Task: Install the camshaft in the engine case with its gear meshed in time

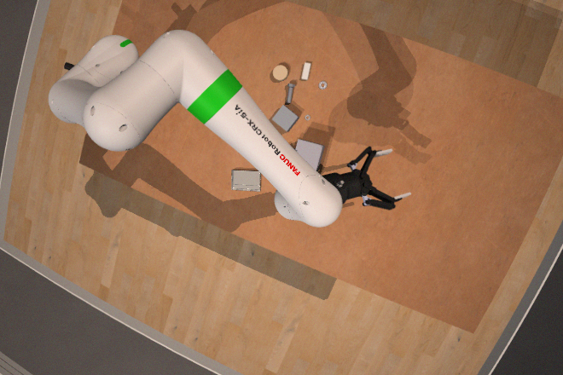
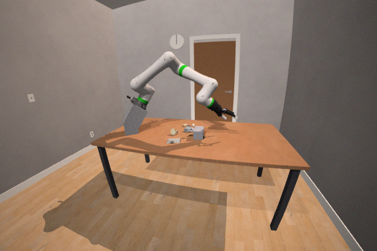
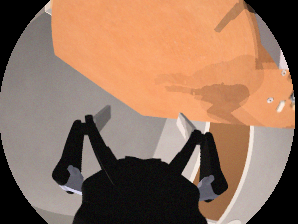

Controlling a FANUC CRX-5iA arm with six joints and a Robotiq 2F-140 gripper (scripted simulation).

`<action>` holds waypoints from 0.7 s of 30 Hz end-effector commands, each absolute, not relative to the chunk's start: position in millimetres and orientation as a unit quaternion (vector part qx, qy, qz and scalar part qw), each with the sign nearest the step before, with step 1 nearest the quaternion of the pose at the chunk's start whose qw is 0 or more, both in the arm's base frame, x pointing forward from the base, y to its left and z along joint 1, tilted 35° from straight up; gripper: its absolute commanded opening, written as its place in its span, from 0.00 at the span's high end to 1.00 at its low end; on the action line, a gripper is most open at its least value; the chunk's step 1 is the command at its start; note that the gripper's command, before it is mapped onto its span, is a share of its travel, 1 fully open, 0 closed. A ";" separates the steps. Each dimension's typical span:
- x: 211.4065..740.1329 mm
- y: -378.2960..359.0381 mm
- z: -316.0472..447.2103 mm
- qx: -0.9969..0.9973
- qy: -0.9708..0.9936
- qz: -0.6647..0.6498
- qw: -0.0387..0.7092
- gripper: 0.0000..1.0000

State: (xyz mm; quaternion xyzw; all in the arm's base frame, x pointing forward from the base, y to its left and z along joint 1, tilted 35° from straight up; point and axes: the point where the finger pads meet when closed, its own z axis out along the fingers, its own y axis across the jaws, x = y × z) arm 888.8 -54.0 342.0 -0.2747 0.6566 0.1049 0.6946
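Grey walls [image 2: 150, 32] and a brown door [image 2: 214, 68] [image 3: 231, 150] stand behind the bench [image 1: 424, 265] [image 2: 248, 145] [image 3: 150, 60]. Left to right in the exterior view, the pale disc [image 2: 173, 131] comes first, up on edge by the look of it; I take it for the camshaft's big gear, resting on the bench and not in the case. From above it cannot be made out, perhaps because the arm [image 1: 255, 132] [image 2: 195, 77] covers it. The tray [image 1: 246, 176] [image 2: 173, 141] lies nearer the exterior camera. Farther right stands the case [image 1: 310, 150] [image 2: 198, 133], upright, and beyond it the tool [image 1: 392, 174] [image 2: 229, 117] [image 3: 144, 115] hangs high, fingers spread wide with nothing between them.

The step now, as I judge it, is fetching the camshaft. Best swing back well above the case, find the marked gaps, then grip squarely, leaving the shaft free to enter the bearing. Later, line up shaft and bore before pushing, and turn the gear gently so the marked tooth drops into a marked gap; forcing it could tip or slide the loose case.
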 end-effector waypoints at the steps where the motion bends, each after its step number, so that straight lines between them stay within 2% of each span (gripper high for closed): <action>1: 888.7 -54.7 343.5 -0.275 0.656 0.104 0.695 0.00; 8: 875.7 -54.7 337.3 -0.306 0.650 0.105 0.688 0.00; 14: 803.8 -57.2 302.5 -0.471 0.603 0.105 0.635 0.00; 16: 803.8 -57.2 302.5 -0.471 0.603 0.105 0.635 0.00; 17: 779.0 -57.7 290.7 -0.526 0.582 0.103 0.612 0.00; 19: 779.0 -57.7 290.7 -0.526 0.582 0.103 0.612 0.00; 20: 749.1 -58.7 276.5 -0.583 0.556 0.101 0.584 0.00; 21: 749.1 -58.7 276.5 -0.589 0.553 0.101 0.580 0.00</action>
